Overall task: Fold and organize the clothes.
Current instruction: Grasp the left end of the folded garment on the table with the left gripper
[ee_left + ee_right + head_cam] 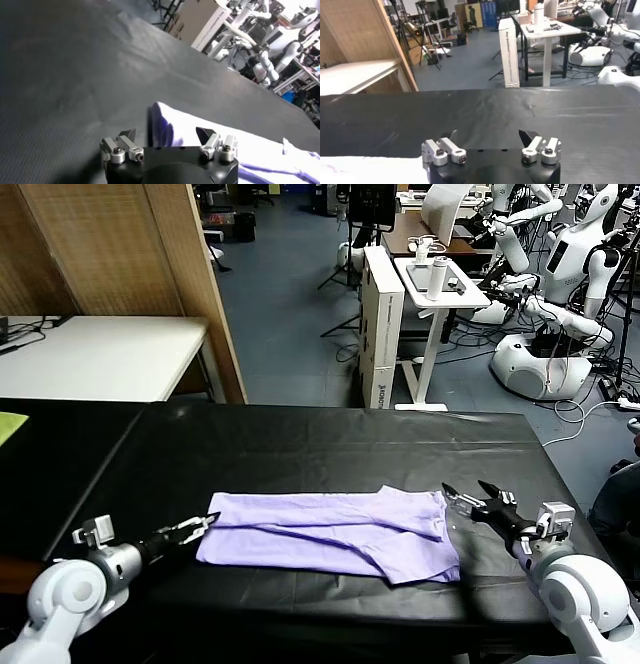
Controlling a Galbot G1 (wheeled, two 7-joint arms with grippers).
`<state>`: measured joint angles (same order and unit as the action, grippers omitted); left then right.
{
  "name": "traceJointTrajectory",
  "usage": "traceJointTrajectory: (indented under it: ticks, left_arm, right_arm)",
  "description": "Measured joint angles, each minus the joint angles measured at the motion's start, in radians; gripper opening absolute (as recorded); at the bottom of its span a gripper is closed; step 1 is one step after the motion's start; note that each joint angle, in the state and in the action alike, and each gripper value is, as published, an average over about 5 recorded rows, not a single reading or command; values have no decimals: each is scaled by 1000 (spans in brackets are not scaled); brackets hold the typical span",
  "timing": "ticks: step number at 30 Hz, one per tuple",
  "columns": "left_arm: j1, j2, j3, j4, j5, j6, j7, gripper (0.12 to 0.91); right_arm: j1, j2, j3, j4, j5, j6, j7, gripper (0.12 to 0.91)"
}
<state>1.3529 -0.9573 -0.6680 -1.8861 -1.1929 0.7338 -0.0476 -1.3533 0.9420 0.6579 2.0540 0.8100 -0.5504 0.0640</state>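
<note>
L gripper (pixel 197 527), jaws open, is being held at the left edge of the lavender T-shirt (pixel 330 536), which is lying folded, long axis left-right, on black table (pixel 300 444); R gripper (pixel 468 493), jaws open, at its right edge.

A black table (pixel 300 444) covered in dark cloth fills the foreground. At its far left edge a scrap of yellow-green sheet (pixel 10 424) shows. Behind it on the left stands a white table (pixel 100 354) with a woven wooden partition (pixel 120 244) rising beside it. Farther back, on the blue-grey floor, a tall white cardboard box (pixel 378 324) stands upright against a small white stand desk (pixel 440 284), which carries a white bottle (pixel 438 272). Several white humanoid robots (pixel 560 294) are parked at the right rear.
</note>
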Motion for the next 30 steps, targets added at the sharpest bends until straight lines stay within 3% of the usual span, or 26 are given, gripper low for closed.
traceJointTrajectory:
  ticks: [22, 26, 30]
  left_arm:
    - [2, -66, 38, -13, 10, -1, 22, 897]
    - [-1, -67, 39, -5, 9, 0, 20, 829]
    - [-2, -67, 39, 3, 8, 0, 14, 692]
  right_arm:
    - [2, 13, -5, -2, -12, -1, 1, 907]
    - [2, 17, -6, -3, -16, -1, 0, 907]
    - [3, 23, -12, -4, -23, -1, -1, 907]
